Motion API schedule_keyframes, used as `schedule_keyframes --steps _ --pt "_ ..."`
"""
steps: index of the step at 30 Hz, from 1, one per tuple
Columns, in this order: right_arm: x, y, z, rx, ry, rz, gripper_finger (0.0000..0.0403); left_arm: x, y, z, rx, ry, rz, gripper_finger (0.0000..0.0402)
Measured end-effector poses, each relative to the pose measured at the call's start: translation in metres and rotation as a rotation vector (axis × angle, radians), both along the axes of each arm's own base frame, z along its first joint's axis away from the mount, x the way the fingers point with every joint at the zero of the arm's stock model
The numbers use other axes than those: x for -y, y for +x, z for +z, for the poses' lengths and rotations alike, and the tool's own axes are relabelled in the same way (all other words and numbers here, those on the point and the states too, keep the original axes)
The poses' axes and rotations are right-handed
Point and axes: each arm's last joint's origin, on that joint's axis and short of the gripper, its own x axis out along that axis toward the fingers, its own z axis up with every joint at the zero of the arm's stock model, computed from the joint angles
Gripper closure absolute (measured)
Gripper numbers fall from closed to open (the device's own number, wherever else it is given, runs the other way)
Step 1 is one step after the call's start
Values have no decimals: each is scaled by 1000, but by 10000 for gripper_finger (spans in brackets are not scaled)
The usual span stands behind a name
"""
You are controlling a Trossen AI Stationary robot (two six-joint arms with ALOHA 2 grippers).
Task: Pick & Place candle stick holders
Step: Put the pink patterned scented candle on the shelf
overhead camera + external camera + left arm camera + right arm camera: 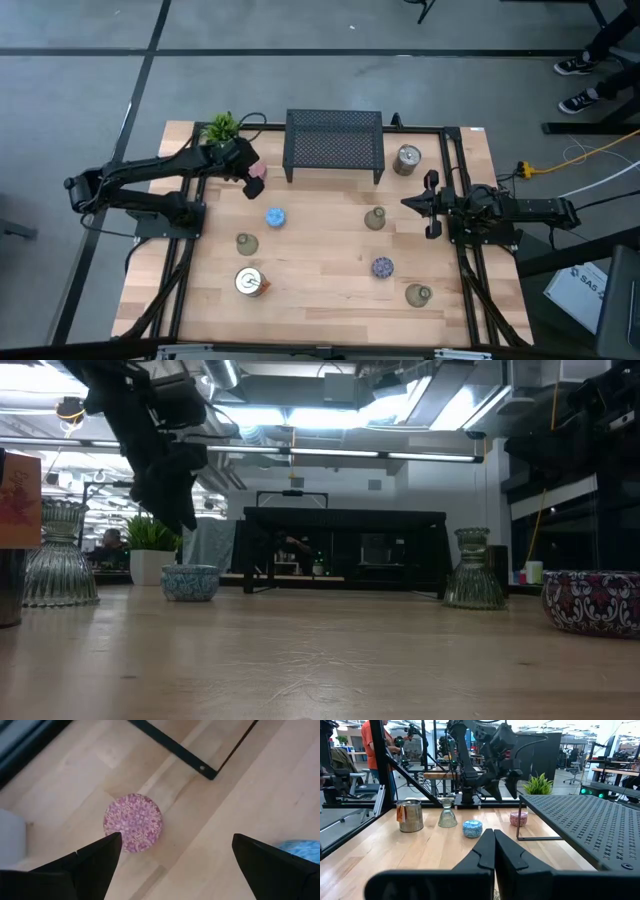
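Observation:
A pink patterned candle stick holder [133,822] stands on the wooden table beside the front left leg of the black mesh rack [335,145]. My left gripper [175,845] hangs open above it, fingers pointing down and not touching it; the right wrist view shows the left gripper [507,785] clear above the pink holder [518,818]. A light blue holder [275,217] stands a little nearer. Other holders stand apart on the table: olive-grey ones [246,243] [375,219], a silver one [250,282] and a speckled dark blue one [382,267]. My right gripper [415,203] waits shut at the right side.
A small green potted plant [220,127] stands at the far left, just behind my left arm. The rack's leg [200,767] is close to the pink holder. Another silver holder [406,160] is right of the rack, and an olive-grey one [418,294] near the front right.

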Motion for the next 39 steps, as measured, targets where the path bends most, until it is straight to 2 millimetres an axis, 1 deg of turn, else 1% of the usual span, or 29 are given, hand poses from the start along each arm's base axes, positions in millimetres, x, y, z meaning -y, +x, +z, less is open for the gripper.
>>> schedule_keyframes --steps 3,8,12,14,23,32,36,39 --pt "0 0 0 0 0 0 402 2 0 -5 -13 45 -16 24" --pt "0 0 0 0 0 0 402 4 1 -13 3 69 0 24" --pt "0 0 0 0 0 0 402 4 1 -14 -40 159 24 24" --pt "0 0 0 0 0 0 402 4 0 -15 -55 178 29 24" --pt "0 0 0 0 0 0 402 3 0 -15 -5 138 128 24" --pt "0 0 0 0 0 0 402 4 1 -15 18 101 97 24" --pt "0 0 0 0 0 0 402 3 3 -14 24 147 41 24" --pt "0 0 0 0 0 0 402 2 6 -18 56 206 -13 24"
